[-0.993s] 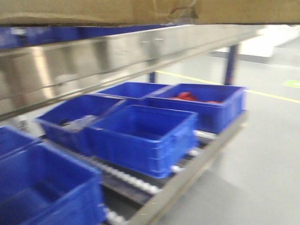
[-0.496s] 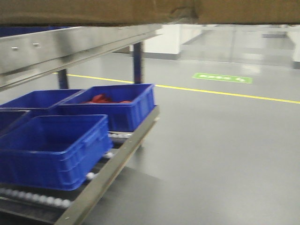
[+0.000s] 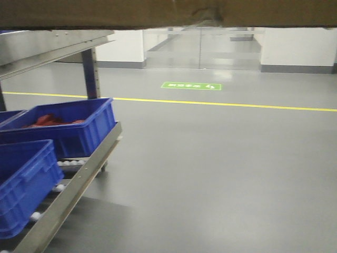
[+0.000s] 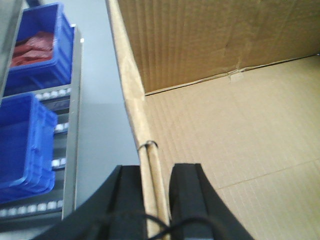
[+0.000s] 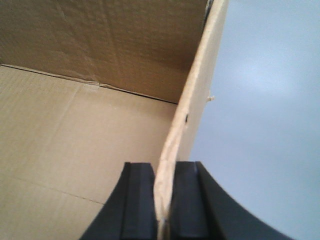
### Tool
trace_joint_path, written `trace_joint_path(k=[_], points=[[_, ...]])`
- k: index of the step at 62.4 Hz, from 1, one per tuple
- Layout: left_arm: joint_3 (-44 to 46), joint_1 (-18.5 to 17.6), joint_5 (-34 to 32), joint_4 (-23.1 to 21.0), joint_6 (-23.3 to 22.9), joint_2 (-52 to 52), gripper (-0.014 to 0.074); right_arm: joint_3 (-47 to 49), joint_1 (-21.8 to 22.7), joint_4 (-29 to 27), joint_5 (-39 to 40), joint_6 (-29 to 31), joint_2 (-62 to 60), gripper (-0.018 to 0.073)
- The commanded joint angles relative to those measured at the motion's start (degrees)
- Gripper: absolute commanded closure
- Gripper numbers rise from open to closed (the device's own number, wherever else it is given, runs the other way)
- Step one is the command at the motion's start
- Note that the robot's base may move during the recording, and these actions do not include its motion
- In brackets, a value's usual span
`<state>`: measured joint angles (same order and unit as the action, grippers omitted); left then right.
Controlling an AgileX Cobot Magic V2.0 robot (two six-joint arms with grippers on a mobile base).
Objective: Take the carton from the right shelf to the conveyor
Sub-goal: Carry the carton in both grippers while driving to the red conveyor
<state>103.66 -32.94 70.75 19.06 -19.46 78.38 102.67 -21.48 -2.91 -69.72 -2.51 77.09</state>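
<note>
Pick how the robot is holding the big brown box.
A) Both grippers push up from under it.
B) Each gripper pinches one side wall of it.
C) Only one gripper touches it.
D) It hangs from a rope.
B: the left gripper has one wall of the box squeezed between its black fingers, and the right gripper pinches the opposite wall the same way.
</note>
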Motion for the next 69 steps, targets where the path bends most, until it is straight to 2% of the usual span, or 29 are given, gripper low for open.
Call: trace_joint_path(k=[1, 69], points=[[0.30, -0.78, -3.23, -1.78, 0.77, -0.45, 0.0612, 0.02, 0.08, -1.50, 2.95, 0.93, -0.33, 0.0627], [0.30, -0.78, -3.23, -1.78, 0.77, -0.45, 0.0612, 0.02, 0.08, -1.50, 2.95, 0.93, -0.33, 0.0627]])
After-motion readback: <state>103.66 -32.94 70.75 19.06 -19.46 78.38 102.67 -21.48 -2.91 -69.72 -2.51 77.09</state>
